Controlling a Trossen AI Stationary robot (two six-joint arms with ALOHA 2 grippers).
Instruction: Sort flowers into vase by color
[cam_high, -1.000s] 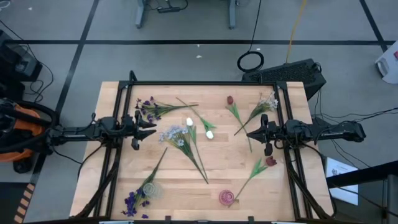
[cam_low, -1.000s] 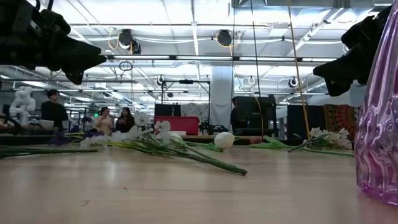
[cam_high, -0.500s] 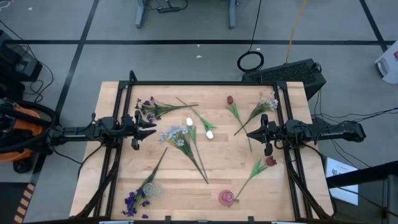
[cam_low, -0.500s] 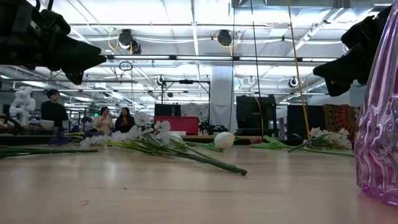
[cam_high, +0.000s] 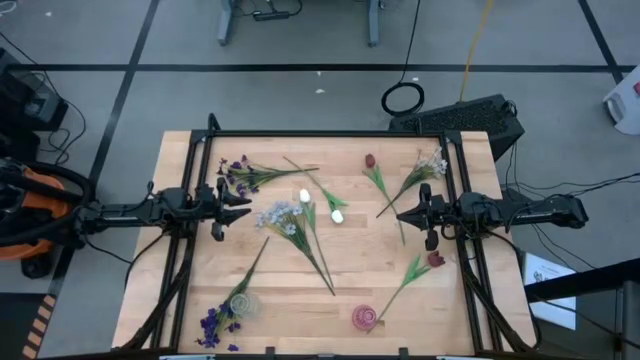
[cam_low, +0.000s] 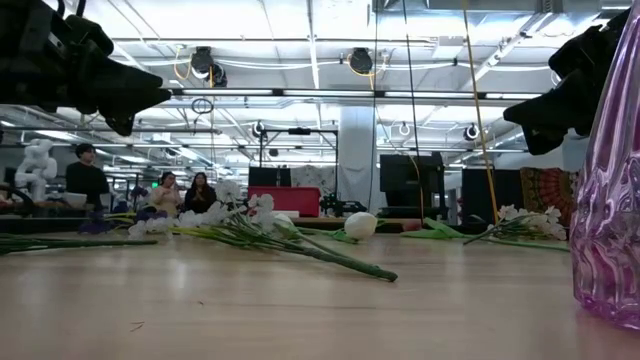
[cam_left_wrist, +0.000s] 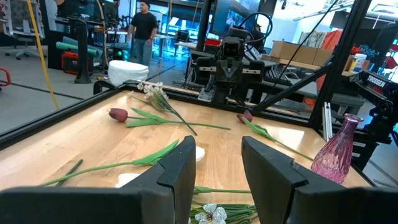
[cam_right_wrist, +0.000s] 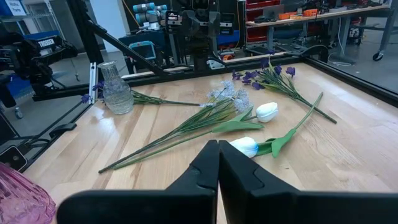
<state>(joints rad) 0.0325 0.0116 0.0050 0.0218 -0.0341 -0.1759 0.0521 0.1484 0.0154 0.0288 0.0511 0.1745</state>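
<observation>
From above, your clear vase (cam_high: 241, 304) stands beside a purple sprig (cam_high: 213, 324); the pink vase (cam_high: 365, 318) sits by the near edge. The other flowers (cam_high: 300, 222) lie mid-table. Left wrist view: the left gripper (cam_left_wrist: 216, 180) is spread, empty. Right wrist view: the right gripper (cam_right_wrist: 218, 169) is pressed together, empty.
</observation>
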